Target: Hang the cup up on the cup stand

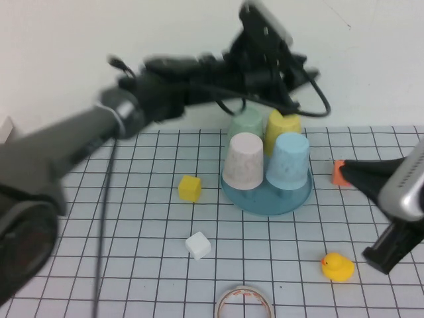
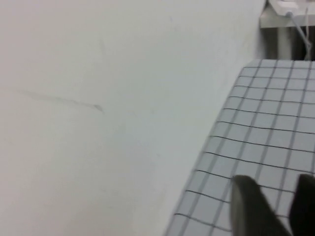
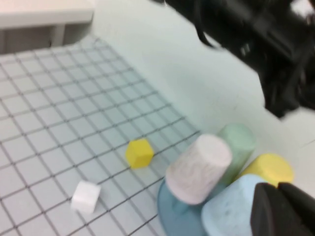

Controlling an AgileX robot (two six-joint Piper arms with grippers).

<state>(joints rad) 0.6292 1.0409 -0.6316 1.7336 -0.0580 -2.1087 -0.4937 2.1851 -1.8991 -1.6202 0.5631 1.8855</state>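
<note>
Light blue cup (image 1: 287, 161) hangs on cup stand (image 1: 267, 196) among other cups — left pincer (image 2: 275, 204) parted behind, right pincer (image 1: 354, 172) shut.

Wall (image 1: 79, 33): plain white, matte, faint scuff lines, rising directly behind the table. Table (image 1: 132, 265): pale grey-white top ruled with a black square grid, butting against the wall. Shelf (image 3: 44, 10): white, at the table's far corner. Light: even, soft shadows.
</note>
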